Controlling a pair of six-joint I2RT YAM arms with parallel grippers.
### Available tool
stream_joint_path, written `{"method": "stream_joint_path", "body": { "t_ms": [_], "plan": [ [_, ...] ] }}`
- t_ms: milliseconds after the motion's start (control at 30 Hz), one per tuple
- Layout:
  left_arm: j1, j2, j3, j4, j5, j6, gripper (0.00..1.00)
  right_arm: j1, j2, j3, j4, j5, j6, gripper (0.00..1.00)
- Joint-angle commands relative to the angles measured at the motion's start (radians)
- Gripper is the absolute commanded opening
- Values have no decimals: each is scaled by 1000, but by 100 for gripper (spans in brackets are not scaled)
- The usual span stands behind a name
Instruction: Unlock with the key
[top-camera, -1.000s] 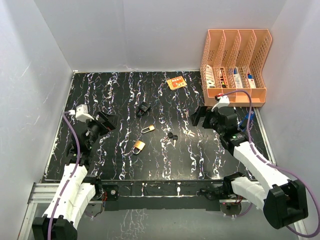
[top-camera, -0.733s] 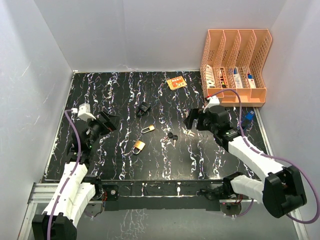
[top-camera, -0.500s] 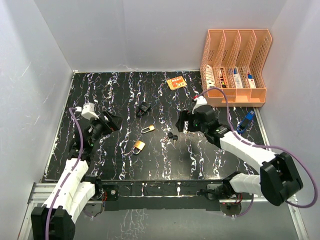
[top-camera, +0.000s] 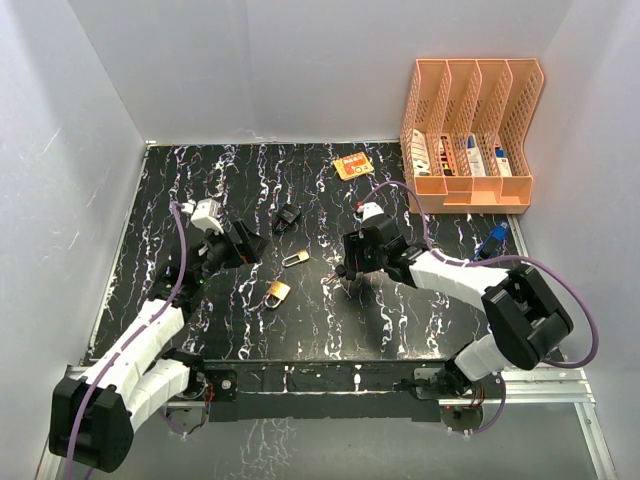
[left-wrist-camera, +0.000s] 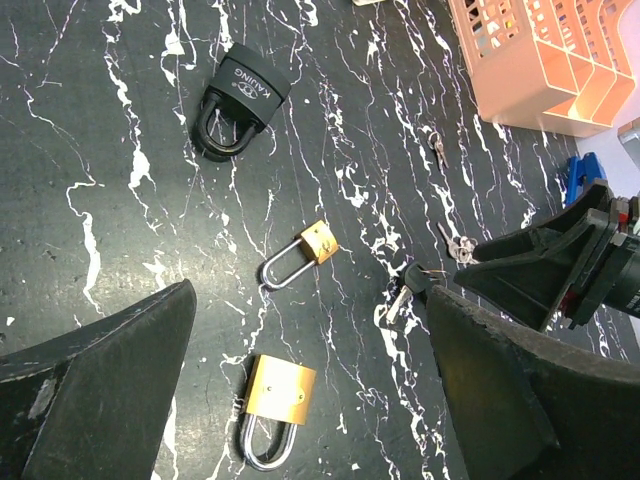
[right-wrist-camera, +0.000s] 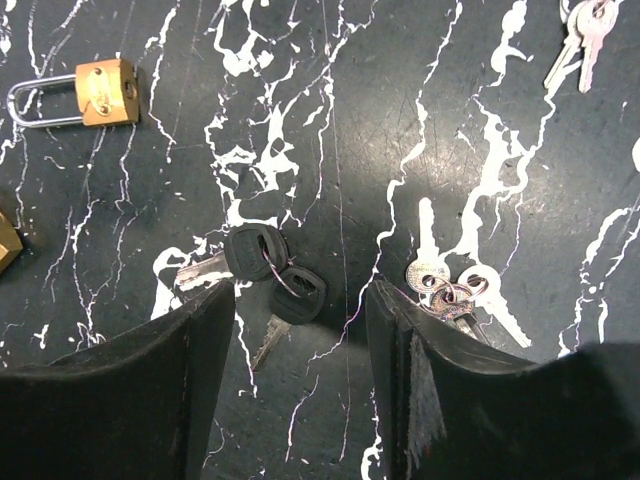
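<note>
Two black-headed keys on a ring (right-wrist-camera: 272, 275) lie mid-table and also show in the top view (top-camera: 345, 272). My right gripper (right-wrist-camera: 300, 300) is open just above them, one finger on each side, holding nothing; in the top view the right gripper (top-camera: 350, 256) covers part of them. A large brass padlock (left-wrist-camera: 275, 405) (top-camera: 277, 292) lies flat below a small brass padlock (left-wrist-camera: 300, 255) (top-camera: 296, 258). A black padlock (left-wrist-camera: 235, 100) lies farther back. My left gripper (left-wrist-camera: 310, 330) (top-camera: 243, 243) is open and empty, hovering left of the padlocks.
A bunch of silver keys (right-wrist-camera: 445, 290) lies beside the right finger, and another pair (right-wrist-camera: 580, 30) farther off. An orange file rack (top-camera: 470, 130) stands at the back right, an orange card (top-camera: 352, 166) by it, a blue object (top-camera: 497, 233) at the right edge.
My right gripper has swung left from near the rack to over the black-headed keys. My left gripper has moved right and forward toward the padlocks. Nothing was taken hold of.
</note>
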Motion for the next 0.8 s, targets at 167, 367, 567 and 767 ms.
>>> {"method": "stream_joint_path", "body": {
  "t_ms": [167,367,567,767],
  "plan": [
    [-26,36,46,18,-9,25,98,2,68,53,62,-38,-22,49],
    [-37,51,51,20,-13,30,98,3,102,56,83,-55,-24,44],
    [-45,62,54,16,-20,37,98,2,129,58,97,-55,-30,39],
    [-53,68,58,15,-26,39,98,3,133,57,112,-59,-36,30]
  ]
}}
